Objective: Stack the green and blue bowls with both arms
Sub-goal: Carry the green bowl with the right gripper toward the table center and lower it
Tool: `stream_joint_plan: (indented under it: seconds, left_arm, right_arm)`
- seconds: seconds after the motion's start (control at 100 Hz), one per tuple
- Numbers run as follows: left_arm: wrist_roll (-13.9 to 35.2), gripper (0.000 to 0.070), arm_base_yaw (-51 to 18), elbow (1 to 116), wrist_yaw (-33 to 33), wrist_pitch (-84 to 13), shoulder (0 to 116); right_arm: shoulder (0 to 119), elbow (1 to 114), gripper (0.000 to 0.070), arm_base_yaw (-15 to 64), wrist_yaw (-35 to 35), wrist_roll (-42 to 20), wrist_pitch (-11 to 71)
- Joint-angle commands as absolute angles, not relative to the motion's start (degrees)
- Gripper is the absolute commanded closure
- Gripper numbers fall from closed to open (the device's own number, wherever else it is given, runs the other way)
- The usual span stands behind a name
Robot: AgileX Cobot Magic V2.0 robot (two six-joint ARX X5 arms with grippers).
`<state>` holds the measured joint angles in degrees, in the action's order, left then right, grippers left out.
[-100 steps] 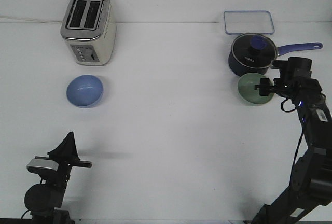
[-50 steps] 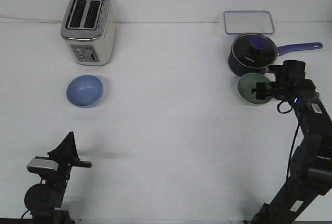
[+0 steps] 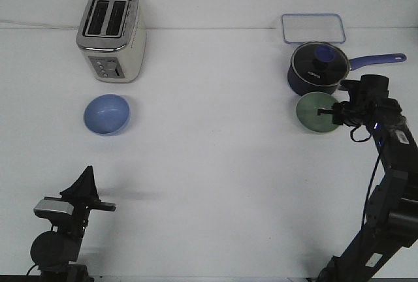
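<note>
Green bowl [image 3: 316, 113], right of frame: rigid, smooth, probably light and slippery; best taken by the rim. My right gripper [image 3: 330, 113] sits at its rim, closed. Blue bowl [image 3: 106, 113], left. My left gripper [image 3: 86, 181]: idle, closed.

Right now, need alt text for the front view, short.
The right claw sits at the rim of a green bowl beside a dark blue saucepan; the left claw waits low, not far from a blue bowl near a toaster on a white table.
</note>
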<state>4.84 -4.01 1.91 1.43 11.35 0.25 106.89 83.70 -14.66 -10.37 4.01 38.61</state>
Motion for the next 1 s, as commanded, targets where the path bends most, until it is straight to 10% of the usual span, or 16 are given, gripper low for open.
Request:
stream_joint_plan:
  seconds: [0.0, 0.56, 0.99]
  left_arm:
    - [4.1, 0.069, -4.0, 0.8, 1.4, 12.1, 0.2]
    - [4.1, 0.069, -4.0, 0.8, 1.4, 12.0, 0.2]
    - [4.1, 0.069, -4.0, 0.8, 1.4, 12.0, 0.2]
  right_arm:
    - [105.9, 84.5, 0.07, -14.7, -11.7, 3.9, 40.0]
    - [94.1, 84.4, 0.07, -0.5, -22.7, -1.5, 46.6]
    - [95.1, 81.7, 0.07, 20.8, -17.5, -5.0, 42.0]
